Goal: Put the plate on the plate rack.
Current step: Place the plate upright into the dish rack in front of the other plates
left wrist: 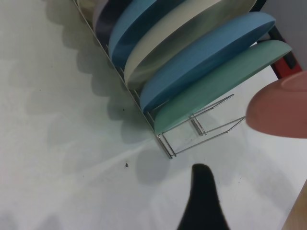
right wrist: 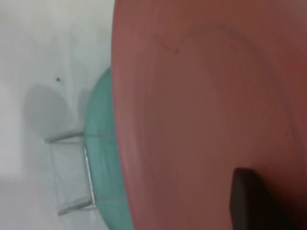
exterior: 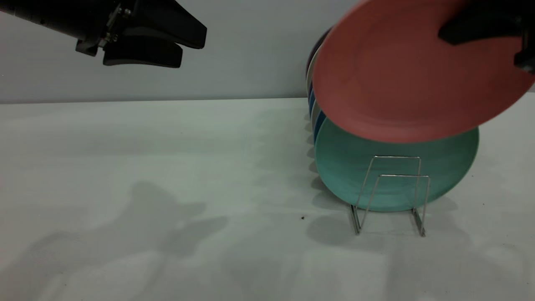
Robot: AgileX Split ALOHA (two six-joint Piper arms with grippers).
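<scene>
The salmon-pink plate (exterior: 401, 75) hangs tilted in the air at the upper right, above and in front of the teal plate. My right gripper (exterior: 459, 33) is shut on its upper rim; one dark finger (right wrist: 254, 201) lies on the plate's face (right wrist: 206, 96). The wire plate rack (exterior: 393, 196) stands on the table below, and its two front loops (left wrist: 211, 124) hold nothing. The plate's rim also shows in the left wrist view (left wrist: 278, 108). My left gripper (exterior: 193, 48) hovers high at the upper left, open and empty.
A teal-green plate (exterior: 355, 167) stands in the rack just behind the free loops. Behind it stand blue plates (left wrist: 206, 57), a cream plate (left wrist: 182, 33) and darker ones. A white table (exterior: 167, 188) stretches to the left, with a grey wall behind.
</scene>
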